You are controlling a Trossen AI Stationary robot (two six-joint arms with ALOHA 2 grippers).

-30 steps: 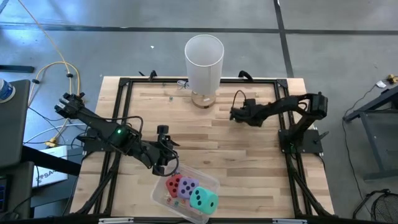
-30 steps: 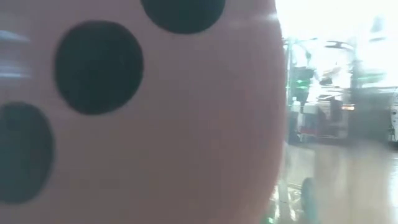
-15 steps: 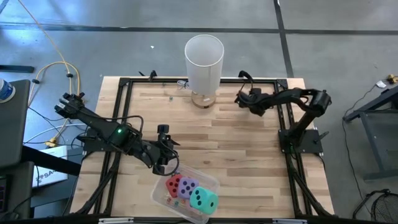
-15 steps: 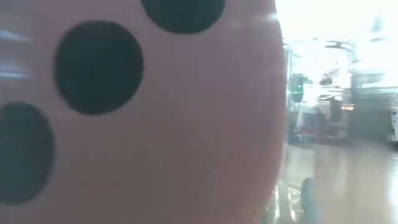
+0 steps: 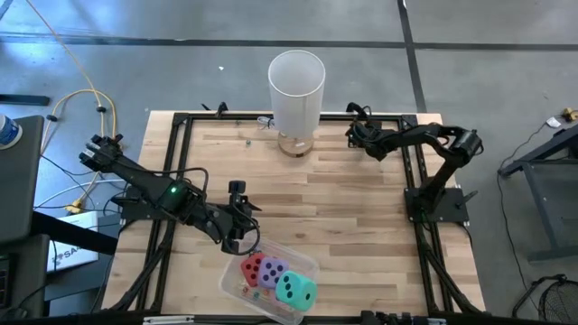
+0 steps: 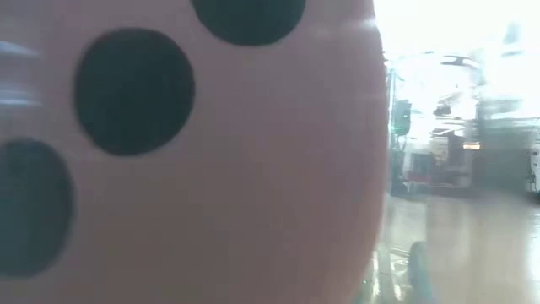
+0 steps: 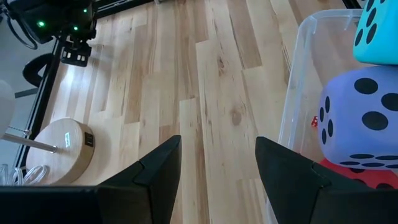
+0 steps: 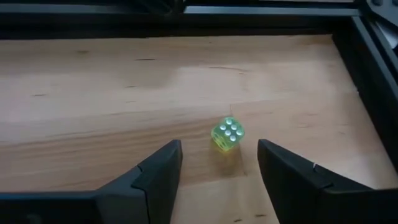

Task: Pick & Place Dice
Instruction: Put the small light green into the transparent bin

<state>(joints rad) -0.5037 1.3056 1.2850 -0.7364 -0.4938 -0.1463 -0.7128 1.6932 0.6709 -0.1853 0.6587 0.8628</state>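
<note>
Overhead: straight down on the whole desk (image 5: 343,194). Low: level, nearly blocked by a pink die (image 6: 186,160) pressed close. Left wrist: close over the clear bin (image 7: 298,93), shared with overhead. Right wrist: close, facing the desk's far edge.

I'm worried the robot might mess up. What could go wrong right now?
The right gripper hangs open over a tiny yellow-green die near the table's black frame; something that small could slip out or roll against the frame. The left gripper sits open right beside the clear tub of foam dice, so it might bump the tub. A pink die blocks most of the low camera's view.
</note>
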